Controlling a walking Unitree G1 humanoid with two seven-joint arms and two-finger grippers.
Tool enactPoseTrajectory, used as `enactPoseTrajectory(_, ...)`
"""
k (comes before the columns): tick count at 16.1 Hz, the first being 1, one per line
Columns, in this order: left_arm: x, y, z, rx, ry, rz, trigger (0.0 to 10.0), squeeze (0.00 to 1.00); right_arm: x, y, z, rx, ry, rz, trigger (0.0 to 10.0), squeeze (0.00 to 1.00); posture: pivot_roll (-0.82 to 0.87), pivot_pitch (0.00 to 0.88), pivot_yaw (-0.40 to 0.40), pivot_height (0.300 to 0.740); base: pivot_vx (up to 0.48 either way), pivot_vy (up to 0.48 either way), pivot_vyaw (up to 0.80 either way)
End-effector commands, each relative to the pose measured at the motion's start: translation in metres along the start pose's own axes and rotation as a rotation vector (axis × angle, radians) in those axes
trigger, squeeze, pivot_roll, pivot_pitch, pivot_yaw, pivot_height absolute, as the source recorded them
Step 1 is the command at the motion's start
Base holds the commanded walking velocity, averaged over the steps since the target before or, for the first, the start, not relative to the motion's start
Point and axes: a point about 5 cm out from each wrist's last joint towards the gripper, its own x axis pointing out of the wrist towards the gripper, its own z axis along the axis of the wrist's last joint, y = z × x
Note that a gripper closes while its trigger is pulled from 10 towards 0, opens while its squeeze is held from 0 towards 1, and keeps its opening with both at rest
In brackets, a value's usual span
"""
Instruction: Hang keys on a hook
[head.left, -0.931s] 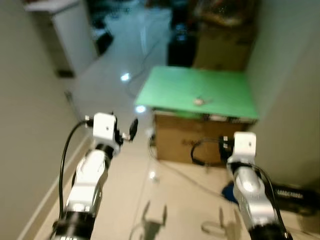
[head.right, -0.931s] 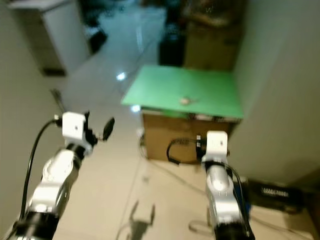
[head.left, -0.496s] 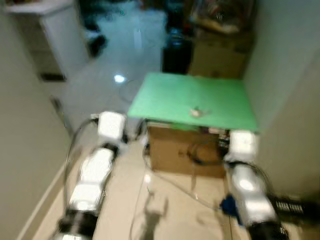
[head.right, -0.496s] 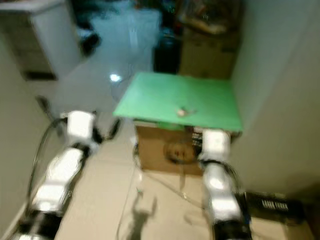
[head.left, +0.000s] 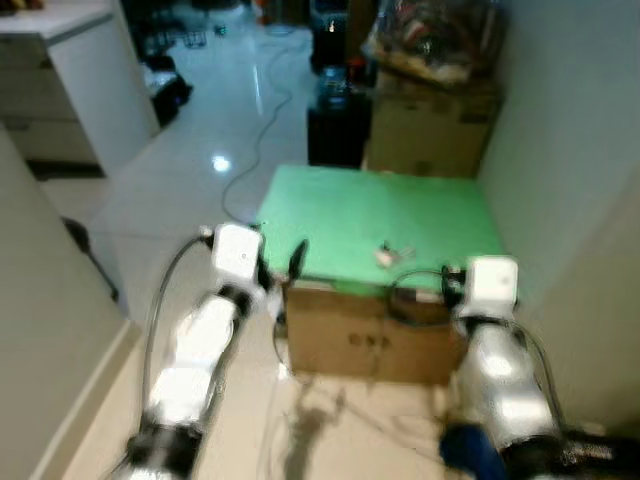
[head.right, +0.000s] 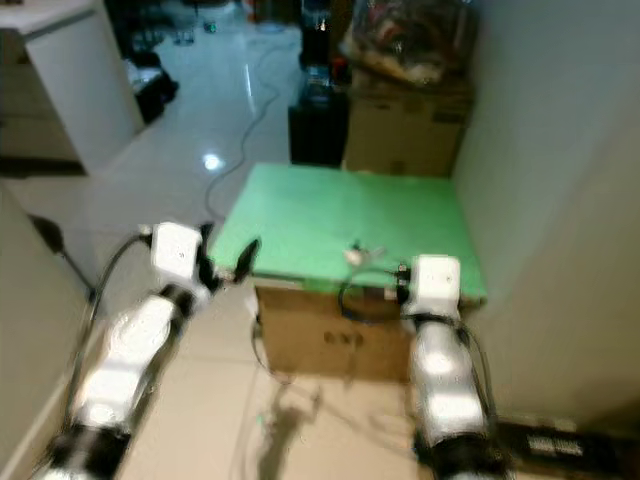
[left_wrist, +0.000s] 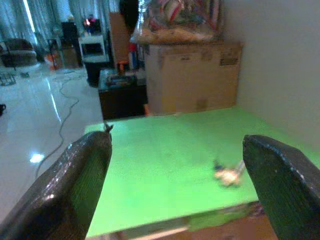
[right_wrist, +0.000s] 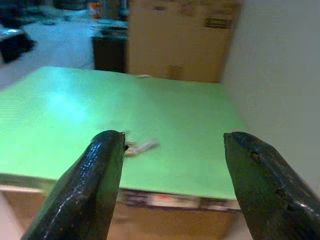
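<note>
A small bunch of keys (head.left: 392, 255) lies on a green board (head.left: 340, 215) that tops a cardboard box (head.left: 370, 340). The keys rest near the board's front edge, right of its middle. My left gripper (left_wrist: 177, 140) is open, held level short of the board's near left corner, with the keys (left_wrist: 227, 175) ahead and toward its right finger. My right gripper (right_wrist: 175, 137) is open too, just short of the front edge, and the keys (right_wrist: 140, 146) lie a little beyond its left finger (right_wrist: 95, 175). Neither gripper holds anything.
A pale wall (head.left: 570, 150) runs close along the right side of the board. Behind the board stand a black box (head.left: 338, 135) and a big carton (head.left: 430, 130) with a bag on top. A white cabinet (head.left: 70, 80) is at far left. A cable (head.left: 255, 120) trails over the glossy floor.
The camera has moved forward, so the green board and keys are nearer and sharper. Both grippers are now closer to the board's front edge but still short of it.
</note>
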Motion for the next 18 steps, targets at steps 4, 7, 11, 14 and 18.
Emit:
enactPoseTrajectory(4,0.006,-0.013,0.007,0.019,-0.022,-0.089,10.0,0.00,0.000,-0.006,0.008,0.017,-0.056,-0.004,10.0,0.00,0.06,0.000,0.053,0.732,0.480,0.000,-0.33)
enactPoseTrajectory(7,0.007,-0.014,0.006,0.017,-0.016,-0.101,10.0,0.00,0.000,-0.005,0.005,0.010,-0.035,-0.002,10.0,0.00,0.05,0.000,0.061,0.732,0.480,0.000,-0.47)
enactPoseTrajectory(11,0.012,-0.013,-0.013,-0.013,0.102,-0.102,10.0,0.00,-0.004,-0.005,-0.001,0.016,-0.020,-0.005,10.0,0.00,0.05,0.002,0.066,0.732,0.480,0.000,-0.66)
enactPoseTrajectory(14,0.026,-0.007,-0.031,-0.014,0.252,-0.116,10.0,0.00,-0.007,-0.003,-0.008,0.028,0.015,0.005,10.0,0.00,0.04,0.011,0.062,0.732,0.320,0.000,0.00)
enactPoseTrajectory(18,0.052,-0.013,-0.035,0.107,0.365,-0.129,10.0,0.00,-0.019,0.001,-0.018,0.038,0.048,0.065,10.0,0.00,0.02,0.055,0.072,0.732,0.000,0.000,0.00)
